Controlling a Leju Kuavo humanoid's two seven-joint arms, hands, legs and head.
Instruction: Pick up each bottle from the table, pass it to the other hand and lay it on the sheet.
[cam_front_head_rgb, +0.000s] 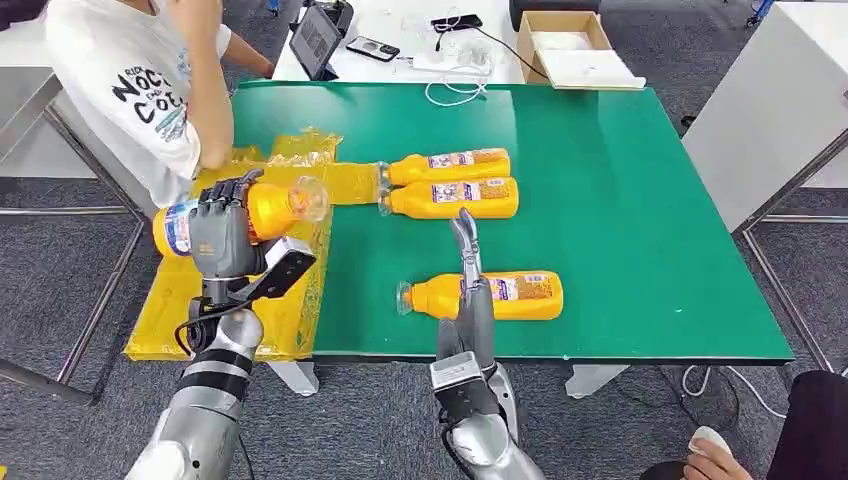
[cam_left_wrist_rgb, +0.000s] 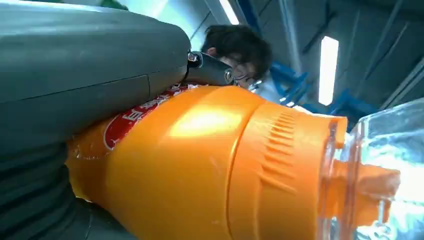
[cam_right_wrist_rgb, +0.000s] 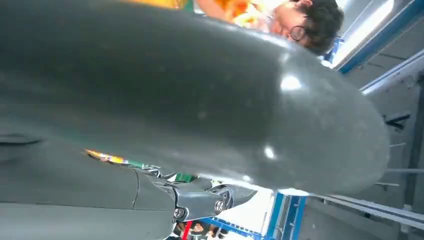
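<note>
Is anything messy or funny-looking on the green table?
Yes: the yellow sheet is crumpled and wrinkled in places instead of lying smooth. No spills; three bottles lie neatly, and the left hand holds another bottle above the sheet.

- Person's white shirt (cam_front_head_rgb: 125, 80), upper left of the head view: dark letters, partly readable as "NOC" and "CO".
- Held bottle (cam_left_wrist_rgb: 210, 165), left wrist view: red label with white characters, not readable.
- Table bottles' labels: too small to read.
</note>
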